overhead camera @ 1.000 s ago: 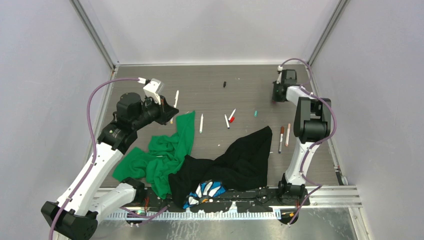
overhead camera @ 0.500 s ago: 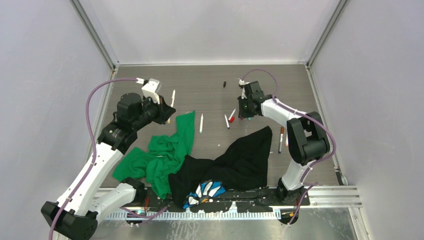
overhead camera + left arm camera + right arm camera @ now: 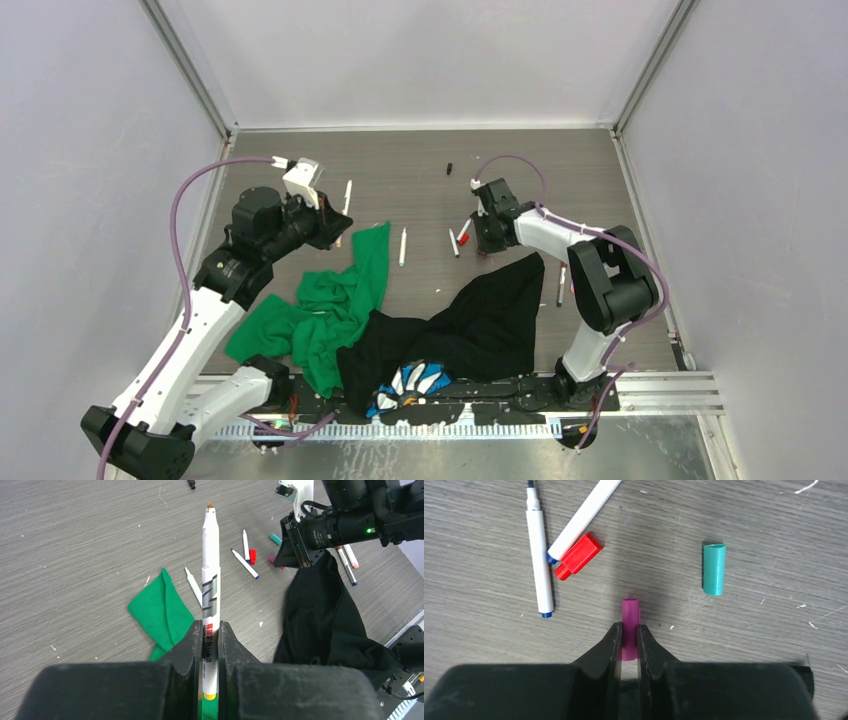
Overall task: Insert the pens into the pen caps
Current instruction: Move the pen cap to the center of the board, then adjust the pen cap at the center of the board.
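My left gripper [image 3: 210, 627] is shut on a white pen [image 3: 210, 580], held above the table with its brownish tip pointing away; it shows at the left in the top view, by the pen [image 3: 346, 195]. My right gripper [image 3: 629, 630] is slightly open around a magenta pen cap [image 3: 630, 611], low over the table's middle [image 3: 484, 235]. I cannot tell whether the cap touches the table. Loose beside it lie a teal cap [image 3: 714, 569], a red cap [image 3: 579, 555] and two white pens [image 3: 539, 565] [image 3: 584, 515]. A black cap [image 3: 450, 168] lies farther back.
A green cloth [image 3: 340, 300] and a black cloth [image 3: 490, 315] cover the near half of the table. Another white pen [image 3: 403, 246] lies by the green cloth. More pens [image 3: 561, 283] lie at the right, by the black cloth's edge.
My right arm has swung from the back right corner to the table's middle and is now beside the red cap. My left gripper with its pen has barely shifted.
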